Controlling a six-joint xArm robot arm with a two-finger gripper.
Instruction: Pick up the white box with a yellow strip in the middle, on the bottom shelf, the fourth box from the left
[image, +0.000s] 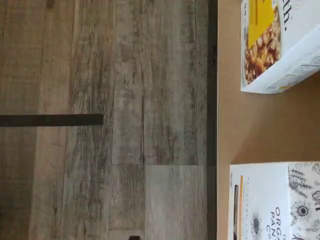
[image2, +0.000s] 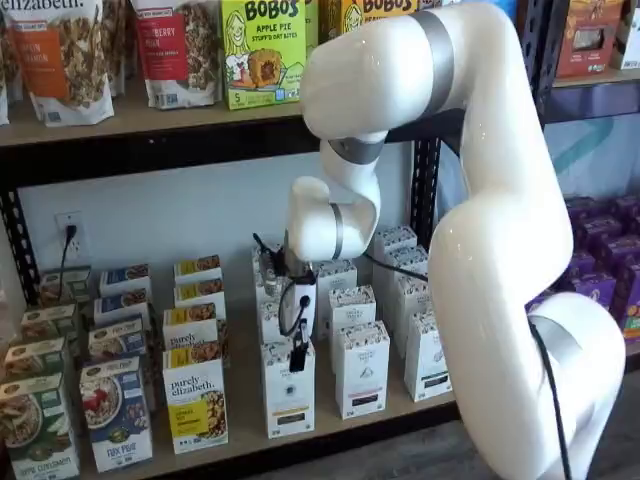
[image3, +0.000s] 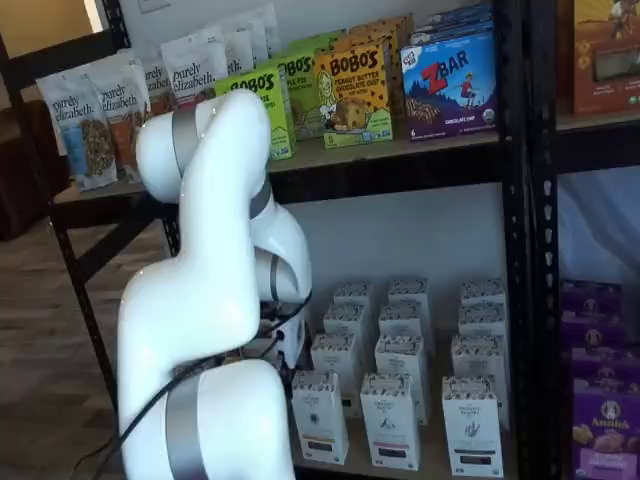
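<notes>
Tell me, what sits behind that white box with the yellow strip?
Behind the white box stand more white cartons in a row running back along the bottom shelf. The robot's arm covers part of them.

"BOBO'S" on green box (image2: 262, 50); "ZBAR" on blue box (image3: 450, 85).

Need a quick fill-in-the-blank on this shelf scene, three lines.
1. The white box stands on the ___ shelf.
2. The thin strip across its middle is ___.
3. The BOBO'S apple pie box on the upper board is ___.

Missing words: bottom; yellow; green
</notes>
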